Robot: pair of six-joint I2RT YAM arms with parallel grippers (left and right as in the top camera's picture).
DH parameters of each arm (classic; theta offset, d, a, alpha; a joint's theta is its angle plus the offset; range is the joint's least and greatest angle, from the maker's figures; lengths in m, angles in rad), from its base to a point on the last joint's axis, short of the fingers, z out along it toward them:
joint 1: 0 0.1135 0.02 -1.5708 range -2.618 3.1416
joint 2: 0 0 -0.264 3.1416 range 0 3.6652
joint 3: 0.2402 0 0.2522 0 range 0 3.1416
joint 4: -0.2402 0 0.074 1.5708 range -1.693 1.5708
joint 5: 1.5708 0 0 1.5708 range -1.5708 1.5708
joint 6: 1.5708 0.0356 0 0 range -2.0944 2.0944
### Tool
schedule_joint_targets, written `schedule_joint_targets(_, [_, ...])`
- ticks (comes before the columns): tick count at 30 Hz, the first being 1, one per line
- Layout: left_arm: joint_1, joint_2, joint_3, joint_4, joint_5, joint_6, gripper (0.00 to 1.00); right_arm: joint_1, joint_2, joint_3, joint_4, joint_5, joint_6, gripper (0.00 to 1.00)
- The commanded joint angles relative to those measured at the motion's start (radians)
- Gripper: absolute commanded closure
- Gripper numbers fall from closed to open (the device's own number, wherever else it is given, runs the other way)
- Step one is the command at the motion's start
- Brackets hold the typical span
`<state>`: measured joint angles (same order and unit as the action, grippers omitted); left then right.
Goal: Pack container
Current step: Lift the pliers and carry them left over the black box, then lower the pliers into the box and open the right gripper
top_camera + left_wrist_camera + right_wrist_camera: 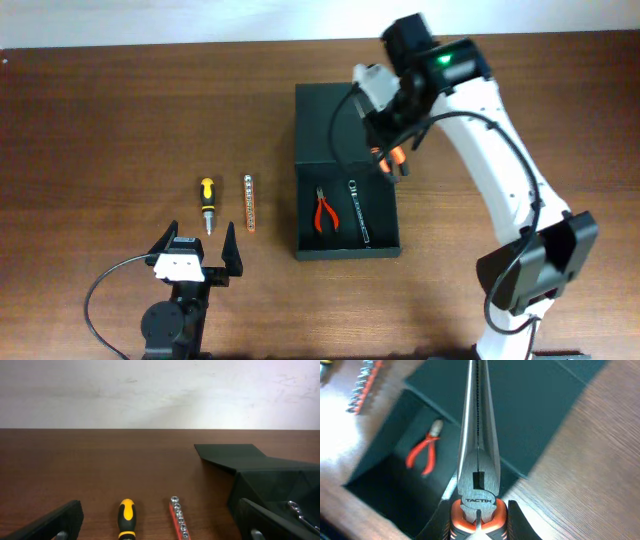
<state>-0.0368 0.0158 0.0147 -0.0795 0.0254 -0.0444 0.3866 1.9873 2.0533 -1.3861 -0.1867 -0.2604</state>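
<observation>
The container [330, 125] is a black box lying open at mid-table, its flap lid folded back flat; it also shows in the left wrist view [270, 477] and the right wrist view [540, 405]. My right gripper [391, 162] hangs over the box's right wall, shut on the orange handles of long-nose pliers [478, 435]. Their steel nose points out over the lid. In the right wrist view the gripper [479, 522] clamps both handles. My left gripper [200, 250] stands open near the front edge, nothing between its fingers [160, 512].
Small red pliers [324, 211] and a silver wrench [360, 212] lie inside the box. Left of it, on the table, lie a yellow-black screwdriver [207, 200] and a red socket rail [249, 203], both just ahead of the left gripper.
</observation>
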Motion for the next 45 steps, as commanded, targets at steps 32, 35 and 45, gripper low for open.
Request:
schedule_joint_targets(32, [0.007,-0.004,-0.006,-0.003,-0.007,0.019,0.01,0.113,0.002,-0.288,0.137,-0.068,0.034,0.85])
schedule_joint_targets(35, [0.007,-0.004,-0.006,-0.003,-0.007,0.019,0.01,0.113,0.002,-0.315,0.155,-0.068,0.034,0.85])
schedule_joint_targets(45, [0.007,-0.004,-0.006,-0.003,-0.007,0.019,0.01,0.113,0.002,-0.444,0.24,-0.068,0.03,0.85])
